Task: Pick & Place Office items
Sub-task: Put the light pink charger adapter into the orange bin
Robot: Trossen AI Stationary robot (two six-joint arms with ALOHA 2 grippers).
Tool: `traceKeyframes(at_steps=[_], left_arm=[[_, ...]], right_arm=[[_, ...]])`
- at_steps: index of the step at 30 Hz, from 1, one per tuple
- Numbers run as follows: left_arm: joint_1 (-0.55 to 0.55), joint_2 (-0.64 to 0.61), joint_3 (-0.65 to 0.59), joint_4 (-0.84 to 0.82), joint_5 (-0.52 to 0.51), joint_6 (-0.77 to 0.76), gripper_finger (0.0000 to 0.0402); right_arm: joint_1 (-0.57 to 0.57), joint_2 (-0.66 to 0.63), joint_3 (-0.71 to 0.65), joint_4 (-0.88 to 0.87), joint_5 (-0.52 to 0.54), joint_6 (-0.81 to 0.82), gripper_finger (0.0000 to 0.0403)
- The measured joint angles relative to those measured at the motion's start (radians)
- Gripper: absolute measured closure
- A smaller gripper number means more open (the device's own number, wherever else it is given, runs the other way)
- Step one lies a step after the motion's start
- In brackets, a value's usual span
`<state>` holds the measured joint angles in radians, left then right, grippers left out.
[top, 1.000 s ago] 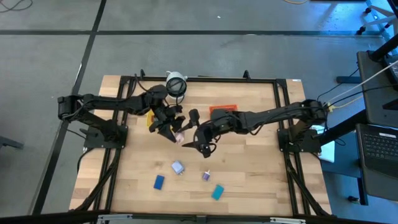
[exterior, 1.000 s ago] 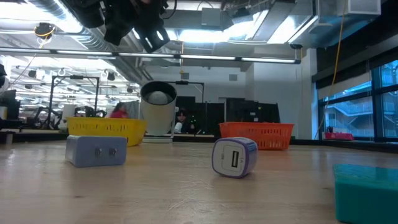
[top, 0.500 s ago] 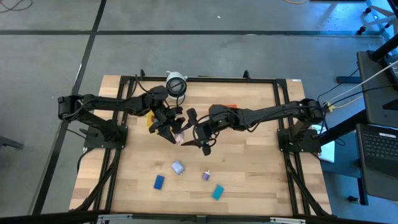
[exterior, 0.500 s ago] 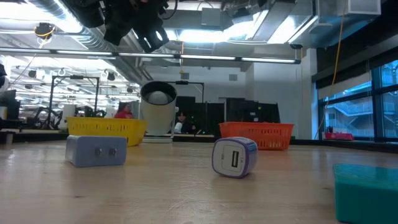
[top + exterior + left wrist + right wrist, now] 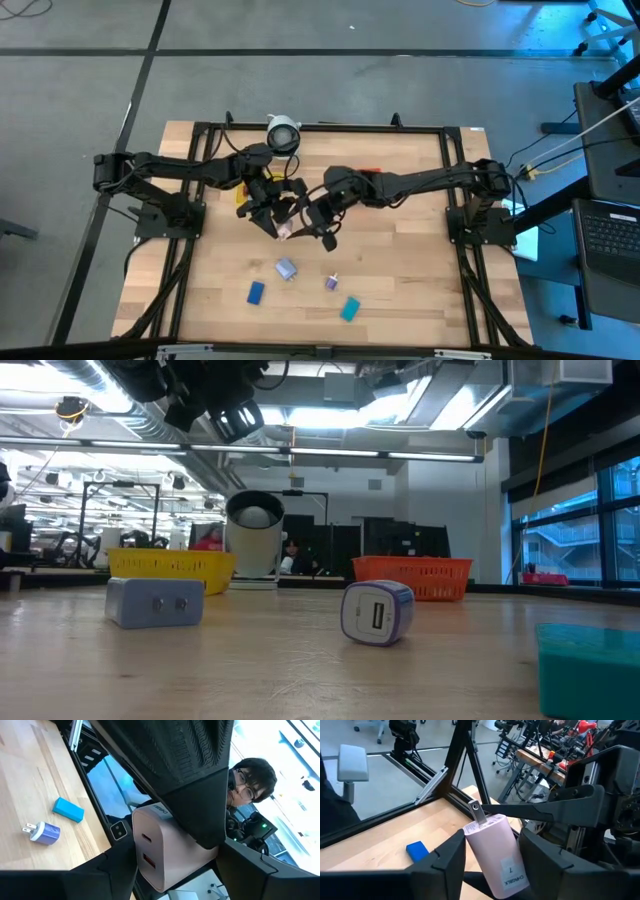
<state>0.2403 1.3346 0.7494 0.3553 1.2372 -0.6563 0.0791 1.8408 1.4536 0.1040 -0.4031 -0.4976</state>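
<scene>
The left gripper [image 5: 272, 222] holds the pink charger [image 5: 496, 855] mid-air and the right gripper is closing around it; a handover, so one must release.

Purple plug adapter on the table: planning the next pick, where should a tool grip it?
Take the purple adapter across its blocky body, straight down from above. It lies on its side with prongs sticking out level, so close clear of them.

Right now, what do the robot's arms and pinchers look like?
Both arms are dark, thin and jointed, reaching in from black frames at the table's sides. The left gripper and right gripper each have two flat, black, angular fingers. No markings show.
</scene>
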Motion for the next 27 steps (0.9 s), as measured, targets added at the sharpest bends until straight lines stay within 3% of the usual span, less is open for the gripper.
traceKeyframes(at_steps=[15, 27], left_arm=[[0.002, 0.001, 0.0, 0.015, 0.011, 0.008, 0.0154], [0.07, -0.001, 0.002, 0.071, -0.016, 0.024, 0.0153]], right_arm=[[-0.005, -0.009, 0.0, -0.025, -0.031, 0.019, 0.0251], [-0.032, -0.043, -0.002, -0.068, -0.019, 0.027, 0.0274]])
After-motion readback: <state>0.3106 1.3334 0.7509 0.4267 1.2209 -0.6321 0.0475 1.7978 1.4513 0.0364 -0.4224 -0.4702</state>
